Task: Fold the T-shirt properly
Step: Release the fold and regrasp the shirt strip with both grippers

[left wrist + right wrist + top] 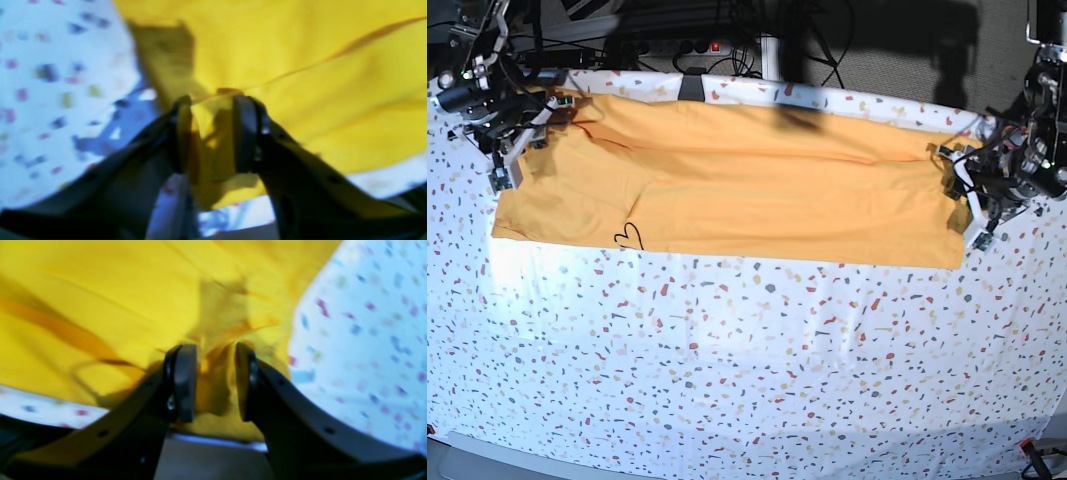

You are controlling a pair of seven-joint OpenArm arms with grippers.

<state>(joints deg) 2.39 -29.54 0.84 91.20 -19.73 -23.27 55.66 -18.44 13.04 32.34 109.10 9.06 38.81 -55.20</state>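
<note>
Left wrist — T-shirt [300, 66] fold between tool [213, 133] pads.

Both wrist views are soft and motion-blurred, their dark jaws underexposed against bright cloth; the base view is sharp, unevenly lit, with dark shadows across the bench's [757, 380] far edge

Both wrist views blurred. T-shirt [727, 190] lettering mostly hidden; only small black loop shows at lower edge.
</note>
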